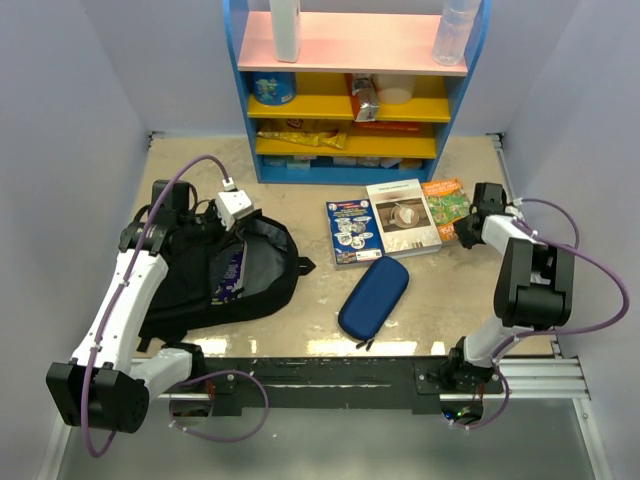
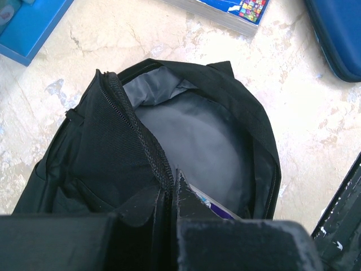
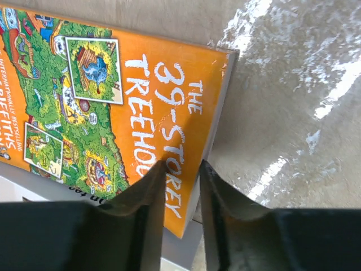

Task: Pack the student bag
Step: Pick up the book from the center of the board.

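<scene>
Your left tool is shut on the student bag at its open rim. Your right tool sits narrow around the orange book at its edge, bench beside it; can't tell if it grips.

student bag gapes wide open; bare table lies right of the pencil case.

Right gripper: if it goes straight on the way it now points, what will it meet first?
The orange book: its edge lies between the fingers of the right gripper, so going on would most likely meet that edge first, then the table beneath. Whether the fingers already touch it, I cannot tell.
</scene>
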### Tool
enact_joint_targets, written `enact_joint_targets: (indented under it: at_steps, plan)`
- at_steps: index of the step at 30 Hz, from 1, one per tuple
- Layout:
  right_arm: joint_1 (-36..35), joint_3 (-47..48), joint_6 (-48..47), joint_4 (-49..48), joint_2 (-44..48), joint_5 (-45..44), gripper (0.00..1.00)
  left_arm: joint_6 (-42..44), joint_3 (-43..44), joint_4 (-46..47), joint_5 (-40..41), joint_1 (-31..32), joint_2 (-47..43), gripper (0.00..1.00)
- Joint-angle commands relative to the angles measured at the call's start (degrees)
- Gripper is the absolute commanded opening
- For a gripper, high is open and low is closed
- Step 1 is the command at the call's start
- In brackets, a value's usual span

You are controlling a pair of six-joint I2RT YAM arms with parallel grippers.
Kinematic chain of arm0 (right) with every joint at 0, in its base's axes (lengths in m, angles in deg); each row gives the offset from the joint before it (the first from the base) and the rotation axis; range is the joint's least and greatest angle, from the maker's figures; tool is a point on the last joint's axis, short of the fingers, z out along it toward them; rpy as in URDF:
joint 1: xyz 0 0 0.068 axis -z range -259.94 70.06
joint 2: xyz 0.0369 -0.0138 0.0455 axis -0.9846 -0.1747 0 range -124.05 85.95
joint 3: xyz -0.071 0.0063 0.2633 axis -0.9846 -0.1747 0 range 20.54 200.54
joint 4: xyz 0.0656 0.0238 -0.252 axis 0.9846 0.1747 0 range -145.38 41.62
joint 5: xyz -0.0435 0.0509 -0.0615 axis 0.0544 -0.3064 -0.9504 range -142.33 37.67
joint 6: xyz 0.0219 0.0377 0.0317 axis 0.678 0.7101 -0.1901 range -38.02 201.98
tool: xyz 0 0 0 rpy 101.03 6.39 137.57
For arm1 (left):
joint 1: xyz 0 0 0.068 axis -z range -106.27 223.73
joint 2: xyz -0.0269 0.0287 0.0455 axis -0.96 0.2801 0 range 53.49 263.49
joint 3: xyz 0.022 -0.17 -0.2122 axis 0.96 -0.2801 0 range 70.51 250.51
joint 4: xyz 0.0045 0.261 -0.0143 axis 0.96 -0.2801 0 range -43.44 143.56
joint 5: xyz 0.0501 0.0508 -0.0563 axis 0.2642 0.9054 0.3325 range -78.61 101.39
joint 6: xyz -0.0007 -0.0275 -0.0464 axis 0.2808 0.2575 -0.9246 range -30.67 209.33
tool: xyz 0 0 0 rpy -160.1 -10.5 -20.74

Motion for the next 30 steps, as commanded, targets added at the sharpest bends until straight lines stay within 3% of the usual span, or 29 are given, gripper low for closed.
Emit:
enact_joint_targets:
  at_steps: [1,6,15,21,30]
  plan:
    - [-0.6,1.1,2.8,-6.8,1.7,4.9,0.24,1.4,1.4,1.4,-2.1,0.6,-1.2,0.0]
    - [-0.6,0.5,1.8,-6.4,5.0,3.1,0.0,1.4,1.4,1.5,-2.1,0.6,-1.0,0.0]
    - [-0.6,0.1,-0.8,-8.3,9.2,1.4,0.0,1.9,1.3,1.3,-1.7,0.8,-1.3,0.0]
    - [-4.0,1.7,-3.7,-9.4,23.0,1.1,0.0,1.6,1.6,1.9,-2.2,0.8,-0.6,0.0]
    - [-20.4,10.9,-8.0,-8.0,35.9,-4.2,0.0,0.9,2.3,2.0,-2.7,1.0,-0.8,0.0]
